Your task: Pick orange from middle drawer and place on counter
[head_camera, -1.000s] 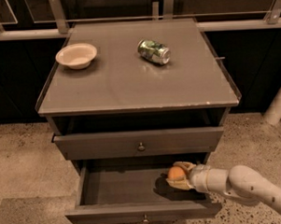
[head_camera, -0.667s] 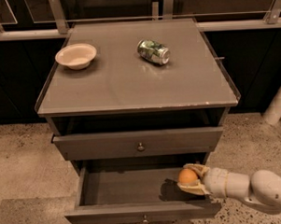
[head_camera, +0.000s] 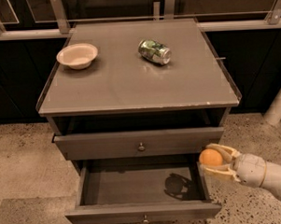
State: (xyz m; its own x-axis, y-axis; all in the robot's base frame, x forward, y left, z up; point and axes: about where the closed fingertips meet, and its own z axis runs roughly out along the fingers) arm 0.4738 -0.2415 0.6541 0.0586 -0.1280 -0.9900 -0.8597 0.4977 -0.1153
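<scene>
The orange [head_camera: 210, 157] is round and bright, held between the pale fingers of my gripper [head_camera: 212, 161], which is shut on it. The gripper holds it above the right wall of the open middle drawer [head_camera: 141, 212], level with the closed upper knobbed drawer [head_camera: 140, 142] and below the counter's [head_camera: 130, 81] front edge. The arm comes in from the lower right. The drawer's floor shows only the gripper's shadow.
A cream bowl [head_camera: 77, 55] sits at the counter's back left. A green-and-silver can [head_camera: 154, 51] lies on its side at the back centre-right. A white post [head_camera: 278, 105] stands on the speckled floor at the right.
The gripper has lifted the orange out of the drawer's right end and carried it up and to the right, over the drawer's side wall.
</scene>
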